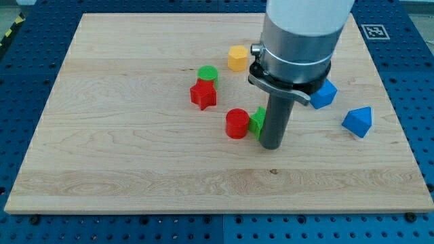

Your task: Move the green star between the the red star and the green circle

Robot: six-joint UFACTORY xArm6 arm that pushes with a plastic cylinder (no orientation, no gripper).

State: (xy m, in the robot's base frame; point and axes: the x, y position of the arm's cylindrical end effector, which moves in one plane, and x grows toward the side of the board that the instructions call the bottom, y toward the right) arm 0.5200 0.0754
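The green star (pixel 257 121) lies near the board's middle, partly hidden behind my rod, touching a red circle (pixel 237 124) on its left. My tip (pixel 273 145) rests on the board directly to the right of the green star, against it. The red star (pixel 203 95) sits up and to the left of them, with the green circle (pixel 207 73) touching its upper edge. The green star is well apart from that pair, below and to their right.
A yellow hexagon (pixel 237 58) lies above the middle. A blue block (pixel 324 93) sits right of the rod, partly hidden, and another blue block (pixel 358 121) lies near the board's right edge (pixel 400 135).
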